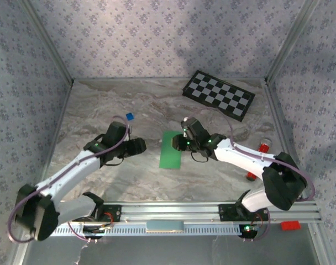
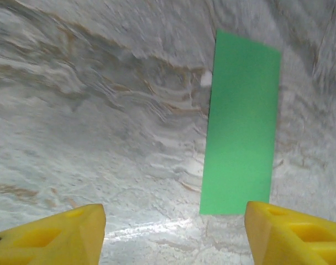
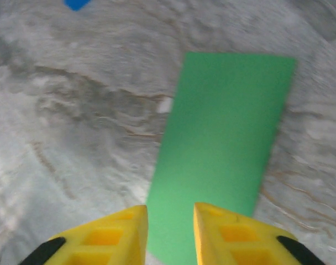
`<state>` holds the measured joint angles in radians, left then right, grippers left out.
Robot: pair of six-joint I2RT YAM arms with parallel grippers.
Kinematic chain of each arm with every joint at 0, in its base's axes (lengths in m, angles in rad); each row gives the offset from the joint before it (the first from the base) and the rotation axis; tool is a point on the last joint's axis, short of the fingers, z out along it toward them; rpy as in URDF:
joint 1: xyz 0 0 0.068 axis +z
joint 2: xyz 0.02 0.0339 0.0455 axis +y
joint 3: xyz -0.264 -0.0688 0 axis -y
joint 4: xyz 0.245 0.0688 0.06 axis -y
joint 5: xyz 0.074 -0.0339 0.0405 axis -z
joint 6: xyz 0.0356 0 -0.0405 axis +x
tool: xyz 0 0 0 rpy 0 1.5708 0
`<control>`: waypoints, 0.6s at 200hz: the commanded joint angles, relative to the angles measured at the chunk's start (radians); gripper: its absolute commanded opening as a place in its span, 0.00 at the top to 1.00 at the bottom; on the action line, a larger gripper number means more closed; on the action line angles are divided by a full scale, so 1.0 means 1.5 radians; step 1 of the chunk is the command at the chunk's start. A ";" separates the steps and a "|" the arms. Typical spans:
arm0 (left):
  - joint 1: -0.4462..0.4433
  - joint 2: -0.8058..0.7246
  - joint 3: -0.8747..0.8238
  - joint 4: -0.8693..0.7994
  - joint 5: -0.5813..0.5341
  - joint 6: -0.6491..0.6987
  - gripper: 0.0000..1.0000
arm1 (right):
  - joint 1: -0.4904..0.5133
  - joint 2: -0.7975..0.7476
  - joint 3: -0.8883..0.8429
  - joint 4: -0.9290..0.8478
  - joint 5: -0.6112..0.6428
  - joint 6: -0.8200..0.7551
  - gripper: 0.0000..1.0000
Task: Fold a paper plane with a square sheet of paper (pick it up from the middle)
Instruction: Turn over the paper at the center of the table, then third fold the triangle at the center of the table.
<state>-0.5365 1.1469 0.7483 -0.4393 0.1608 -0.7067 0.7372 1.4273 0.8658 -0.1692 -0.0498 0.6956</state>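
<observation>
A thin, smooth, bright green square sheet of paper is seen as a narrow flat rectangle, laid mid-table on the marble-patterned table. The left hand is held low beside it, spread wide and empty. The right hand is angled down over one end, yellow fingers narrowly parted, nothing gripped.

Bare table is lying open left of the paper — the right gripper is crowding its right edge. The block and checkerboard are sitting well back.
</observation>
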 commanded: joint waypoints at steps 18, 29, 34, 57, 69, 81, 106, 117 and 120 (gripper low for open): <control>0.004 0.109 0.077 0.026 0.139 0.053 0.39 | -0.086 0.020 -0.059 0.128 -0.128 0.078 0.80; 0.006 0.139 0.093 0.036 0.157 0.054 0.39 | -0.099 0.028 -0.085 0.183 -0.155 0.093 0.79; 0.005 0.152 0.101 0.040 0.164 0.055 0.39 | -0.102 0.033 -0.092 0.199 -0.160 0.099 0.79; 0.006 0.212 0.132 0.049 0.188 0.050 0.42 | -0.121 0.074 -0.083 0.203 -0.214 0.107 0.82; 0.006 0.241 0.147 0.055 0.208 0.039 0.44 | -0.119 0.092 -0.071 0.198 -0.226 0.104 0.86; 0.007 0.268 0.161 0.057 0.231 0.035 0.46 | -0.111 0.100 -0.069 0.209 -0.223 0.102 0.86; 0.009 0.310 0.181 0.059 0.238 0.027 0.48 | -0.115 0.130 -0.064 0.206 -0.231 0.104 0.86; 0.009 0.323 0.180 0.068 0.241 0.017 0.48 | -0.123 0.144 -0.063 0.216 -0.250 0.109 0.87; 0.010 0.327 0.181 0.070 0.243 0.013 0.48 | -0.122 0.148 -0.064 0.220 -0.254 0.109 0.87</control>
<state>-0.5297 1.6054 0.9882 -0.3569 0.4721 -0.6605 0.5674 1.6005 0.7429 0.1219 -0.3645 0.8394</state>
